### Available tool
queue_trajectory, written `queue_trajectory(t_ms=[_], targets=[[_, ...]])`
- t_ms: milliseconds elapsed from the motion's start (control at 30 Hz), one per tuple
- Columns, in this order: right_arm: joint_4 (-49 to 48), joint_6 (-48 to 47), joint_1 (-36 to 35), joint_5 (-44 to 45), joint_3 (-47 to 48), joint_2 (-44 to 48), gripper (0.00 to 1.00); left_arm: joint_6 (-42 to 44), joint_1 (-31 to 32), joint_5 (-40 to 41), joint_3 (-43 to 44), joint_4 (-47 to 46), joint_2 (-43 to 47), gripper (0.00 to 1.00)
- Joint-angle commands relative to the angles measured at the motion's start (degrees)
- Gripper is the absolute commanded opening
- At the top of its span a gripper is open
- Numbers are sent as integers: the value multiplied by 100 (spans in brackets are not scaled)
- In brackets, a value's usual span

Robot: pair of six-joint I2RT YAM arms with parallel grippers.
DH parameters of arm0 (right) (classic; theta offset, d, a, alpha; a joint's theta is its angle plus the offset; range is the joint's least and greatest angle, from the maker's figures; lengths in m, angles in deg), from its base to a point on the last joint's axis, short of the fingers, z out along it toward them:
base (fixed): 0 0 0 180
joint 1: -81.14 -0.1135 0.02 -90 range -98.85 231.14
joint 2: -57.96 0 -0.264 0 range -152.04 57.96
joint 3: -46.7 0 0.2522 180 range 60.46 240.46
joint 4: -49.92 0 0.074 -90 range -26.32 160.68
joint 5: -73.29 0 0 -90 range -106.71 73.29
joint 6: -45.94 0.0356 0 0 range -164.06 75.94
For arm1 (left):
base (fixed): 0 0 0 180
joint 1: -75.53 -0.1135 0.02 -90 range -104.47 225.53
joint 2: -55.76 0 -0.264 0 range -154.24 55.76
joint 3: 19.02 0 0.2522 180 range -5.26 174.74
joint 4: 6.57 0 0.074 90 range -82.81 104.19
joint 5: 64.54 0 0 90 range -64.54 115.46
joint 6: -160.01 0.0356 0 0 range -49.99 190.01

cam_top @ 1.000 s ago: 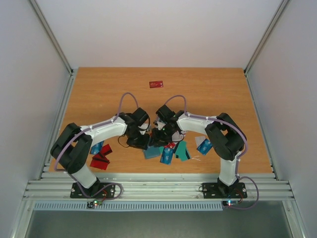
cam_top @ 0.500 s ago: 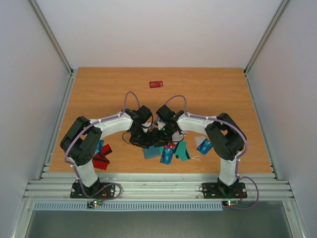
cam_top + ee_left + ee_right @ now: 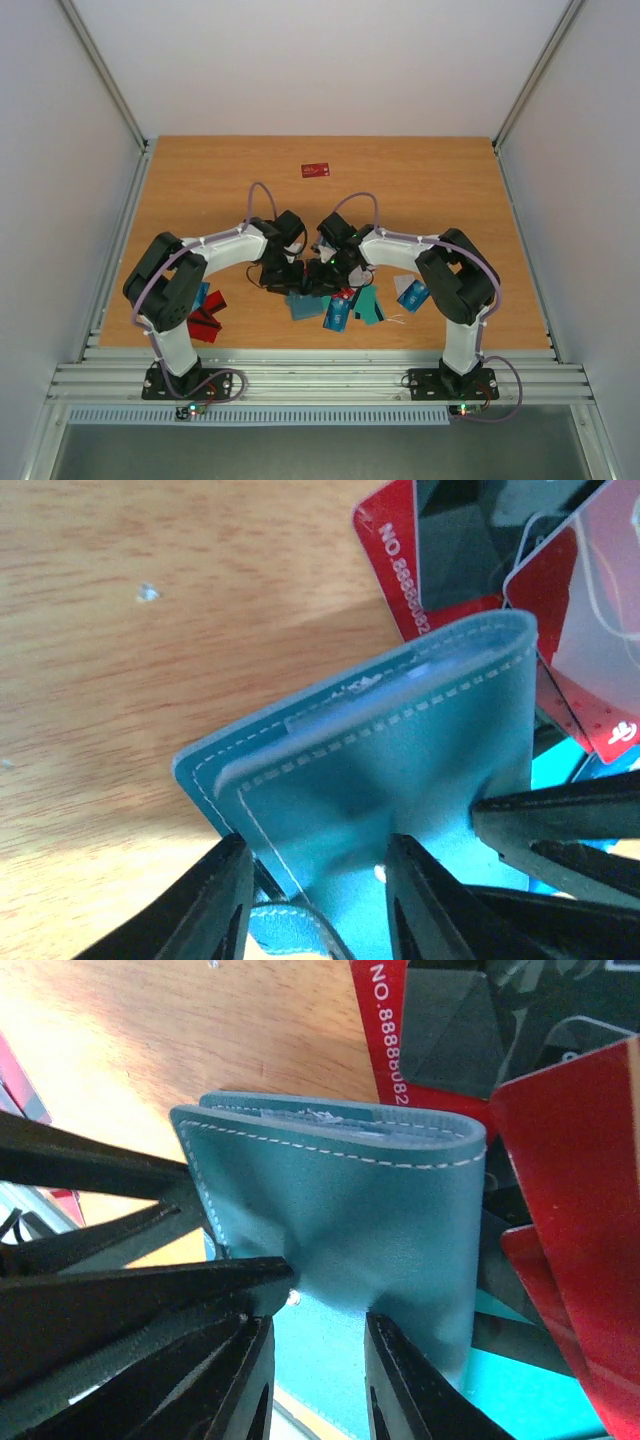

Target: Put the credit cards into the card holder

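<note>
Loose cards (image 3: 340, 308) in teal, blue and red lie scattered along the near edge of the table (image 3: 450, 190), most of them just left and right of centre. Thin, stiff and probably slick, they lie flat on the wood and offer little to grab. An overhanging or overlapping edge looks the best place to pinch one.

Just beyond them, mid-table, both arms meet over the folded teal holder (image 3: 400, 750), which appears to be resting on the wood. The right gripper (image 3: 320, 1325) is partly open over its lower part, and the soft cover puckers where a fingertip presses in. The left gripper (image 3: 315, 855) stands released, its jaws apart on either side of the holder's lower corner with no squeeze evident.

The holder looks light and pliable, so it is likely to sag or twist if held at one point. The stitched border and the rounded fold at the top seem firmer, and a grip there would leave the pocket mouths free.

Far back, well apart from everything else, a single red card (image 3: 316, 170) waits.
</note>
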Motion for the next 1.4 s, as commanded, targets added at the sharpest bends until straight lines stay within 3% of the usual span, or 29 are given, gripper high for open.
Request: queue_trajectory(t_ms=[0, 167, 333, 533, 967, 1367], targets=[[-176, -162, -11, -60, -276, 124, 27, -207, -1, -90, 58, -468, 1, 41], [-326, -227, -9, -177, -370, 316, 26, -349, 3, -138, 73, -446, 222, 52], [-433, -270, -12, -265, -386, 523, 24, -376, -9, 180, 149, -203, 369, 53], [-632, -320, -11, -485, -474, 681, 23, -272, -20, 431, 72, -213, 334, 45], [-692, -384, -70, -734, -495, 712, 23, -217, -16, 606, -150, -390, 323, 14], [-531, -490, -256, -582, -219, 488, 24, -194, -19, 576, -266, -508, 245, 7]])
